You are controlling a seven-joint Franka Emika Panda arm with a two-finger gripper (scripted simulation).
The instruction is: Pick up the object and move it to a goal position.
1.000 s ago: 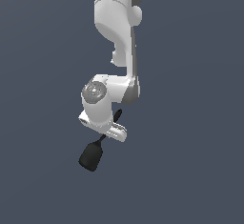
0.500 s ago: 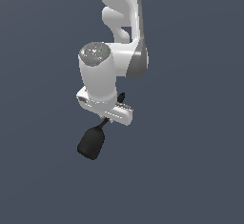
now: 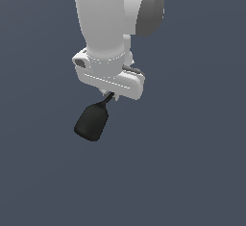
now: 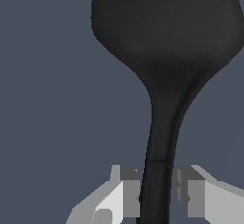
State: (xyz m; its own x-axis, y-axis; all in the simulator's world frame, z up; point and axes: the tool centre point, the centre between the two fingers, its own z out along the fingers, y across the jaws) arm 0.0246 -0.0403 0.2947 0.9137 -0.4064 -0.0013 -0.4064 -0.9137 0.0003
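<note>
White two-fingered gripper [image 4: 155,197] of the white robot arm [image 3: 113,23], clamped on the thin handle of the matte black spatula-like utensil [image 3: 92,120]. The rounded flat head hangs below the fingers [image 4: 128,192] (one each side of the handle), against plain grey-blue background.

Flat, even, shadowless render light; sharp, undistorted pictures.

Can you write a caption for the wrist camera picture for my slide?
The robot's hand pinches a black spatula by its thin handle.
</note>
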